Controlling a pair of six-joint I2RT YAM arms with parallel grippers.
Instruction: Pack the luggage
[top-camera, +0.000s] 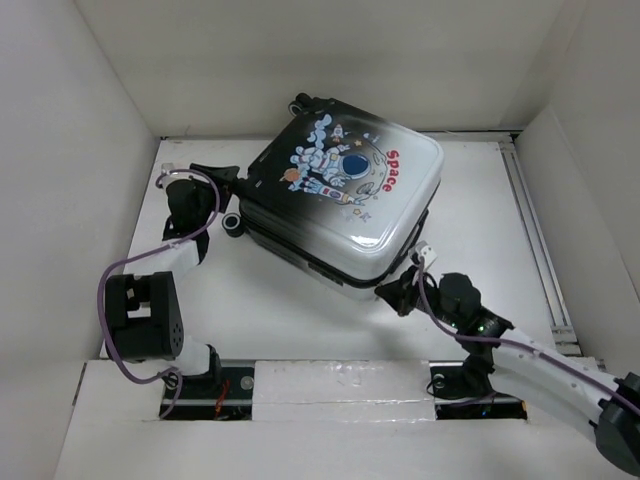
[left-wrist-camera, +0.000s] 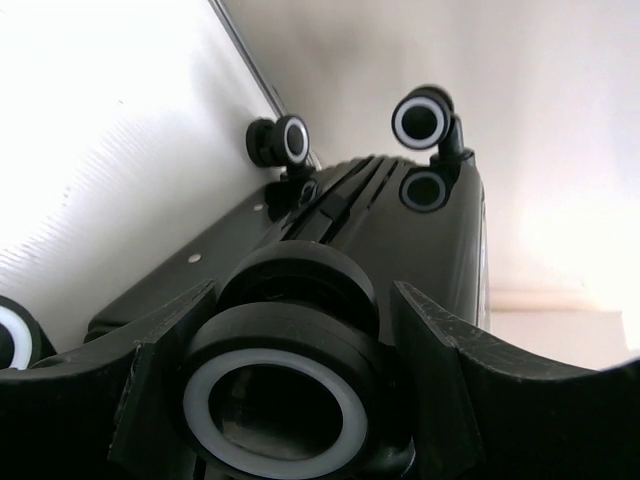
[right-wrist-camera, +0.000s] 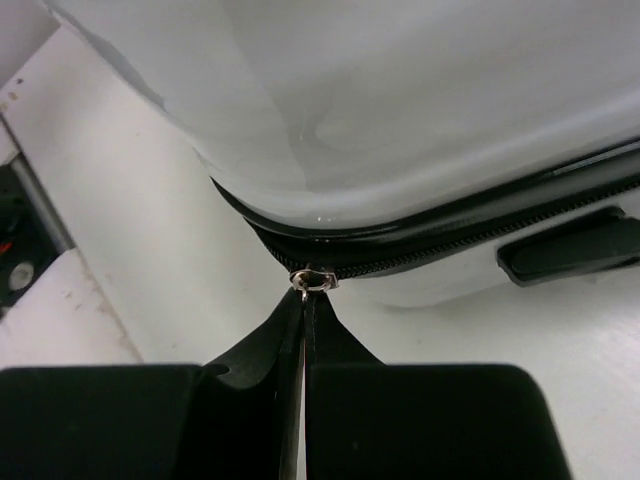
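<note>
The luggage (top-camera: 345, 195) lies flat and closed in the middle of the table, its astronaut and red "Space" print facing up. My left gripper (top-camera: 222, 196) is at its left end, shut on a black-and-white wheel (left-wrist-camera: 285, 385), with one finger on each side of it. Other wheels (left-wrist-camera: 425, 120) show beyond it. My right gripper (top-camera: 398, 290) is at the suitcase's near corner, shut on the metal zipper pull (right-wrist-camera: 313, 281) of the black zipper (right-wrist-camera: 470, 235). The white shell (right-wrist-camera: 380, 100) fills the top of the right wrist view.
White walls enclose the table on the left, back and right. A metal rail (top-camera: 535, 240) runs along the right side. A white ledge (top-camera: 340, 385) crosses the near edge by the arm bases. A black side handle (right-wrist-camera: 570, 250) sits beside the zipper.
</note>
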